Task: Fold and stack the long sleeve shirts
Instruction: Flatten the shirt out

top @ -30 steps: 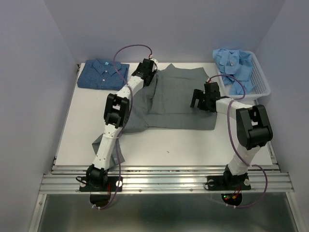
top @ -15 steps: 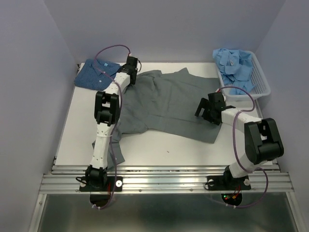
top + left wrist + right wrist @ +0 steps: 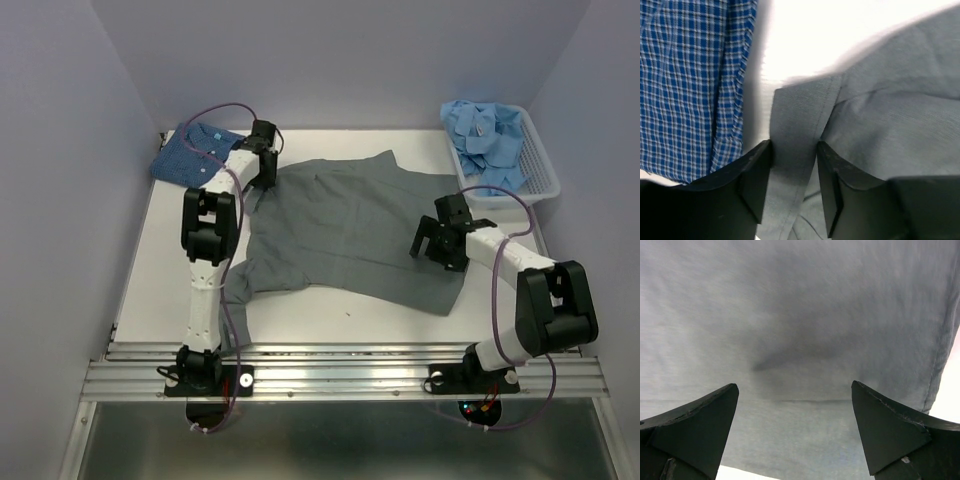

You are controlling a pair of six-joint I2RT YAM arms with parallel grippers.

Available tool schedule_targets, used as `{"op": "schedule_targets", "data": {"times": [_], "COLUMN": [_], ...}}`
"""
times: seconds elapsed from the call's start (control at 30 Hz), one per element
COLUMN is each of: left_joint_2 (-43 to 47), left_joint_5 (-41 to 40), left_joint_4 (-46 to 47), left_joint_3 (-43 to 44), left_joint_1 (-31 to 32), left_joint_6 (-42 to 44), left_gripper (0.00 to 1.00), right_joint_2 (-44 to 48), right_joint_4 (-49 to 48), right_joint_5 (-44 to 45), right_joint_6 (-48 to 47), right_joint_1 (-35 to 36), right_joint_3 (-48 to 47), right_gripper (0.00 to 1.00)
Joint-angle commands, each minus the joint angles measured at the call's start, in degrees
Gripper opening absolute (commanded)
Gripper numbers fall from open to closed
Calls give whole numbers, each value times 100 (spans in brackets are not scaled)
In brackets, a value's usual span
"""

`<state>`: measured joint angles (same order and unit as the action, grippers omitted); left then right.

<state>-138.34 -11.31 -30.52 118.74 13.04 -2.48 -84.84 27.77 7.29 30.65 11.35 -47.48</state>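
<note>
Roughly a third done, I'd judge: one dark blue shirt [image 3: 180,160] sits folded at the 10 o'clock corner of the counter [image 3: 300,300], and nothing is stacked on it yet. The dark grey shirt [image 3: 340,225] lies spread flat mid-counter, wrinkled, with no fold showing, so it looks to be at the spreading or straightening step. The light blue shirts [image 3: 485,140] are piled loose in the white basket [image 3: 540,175] at 2 o'clock, untouched. Left to do: fold the grey, stack it on the blue, then do the same for each light blue one.

The left hand [image 3: 794,155] is half open around a narrow strip of the grey shirt's edge, and in the wrist view the cloth fills the gap between both fingers [image 3: 757,185]. It could be a placket, cuff or collar band; I can't tell which. From this hand the grey body runs out toward 4 o'clock in the overhead view. The blue shirt lies just beside it at 9 o'clock, with a bare strip of counter between the two fabrics.

The right hand [image 3: 794,387] is wide open and holds nothing. It is over the grey shirt's 4 o'clock portion, with plain cloth under both fingers and the hem edge near at its 3 o'clock in the wrist view. Most of the shirt lies toward 10 o'clock from it. I can't tell whether it touches the cloth or hangs just above.

Risk, as a judgement: the left hand is so close to the blue shirt that a tug toward 9 o'clock could disturb the finished fold.
</note>
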Motion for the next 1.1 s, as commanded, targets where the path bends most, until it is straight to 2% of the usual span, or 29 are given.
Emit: {"op": "schedule_targets", "data": {"times": [0.0, 0.07, 0.13, 0.3, 0.5, 0.57, 0.83, 1.07], "left_joint_2": [1081, 1308, 1467, 1934, 1925, 1908, 1461, 837], "left_joint_5": [901, 1061, 1096, 1096, 1805, 1992, 2405, 2546], "left_joint_4": [143, 196, 275, 634, 810, 951, 943, 618], "left_joint_3": [-202, -219, -324, -1052, -1572, -1730, -1775, -1223], "left_joint_1": [67, 128, 243, 305, 305, 313, 305, 200], "left_joint_6": [-112, -112, -130, -244, -490, -499, -525, -543], "left_gripper": [55, 59, 66, 74, 86, 93, 95, 95], "right_joint_2": [284, 205, -32, -882, -2016, -2308, -3670, -4620], "right_joint_4": [-357, -561, -755, -747, -887, -870, -738, -694], "right_joint_5": [-86, -323, -334, 62, -166, -175, 159, 492], "right_joint_6": [-507, -578, -639, -719, -780, -859, -1149, -1606], "right_joint_1": [7, 7, 7, 7, 7, 7, 7, 7], "right_joint_3": [-734, -920, -1183, -1842, -2623, -2862, -4266, -5191], "right_gripper": [100, 100, 100, 100, 100, 100, 100, 100]}}
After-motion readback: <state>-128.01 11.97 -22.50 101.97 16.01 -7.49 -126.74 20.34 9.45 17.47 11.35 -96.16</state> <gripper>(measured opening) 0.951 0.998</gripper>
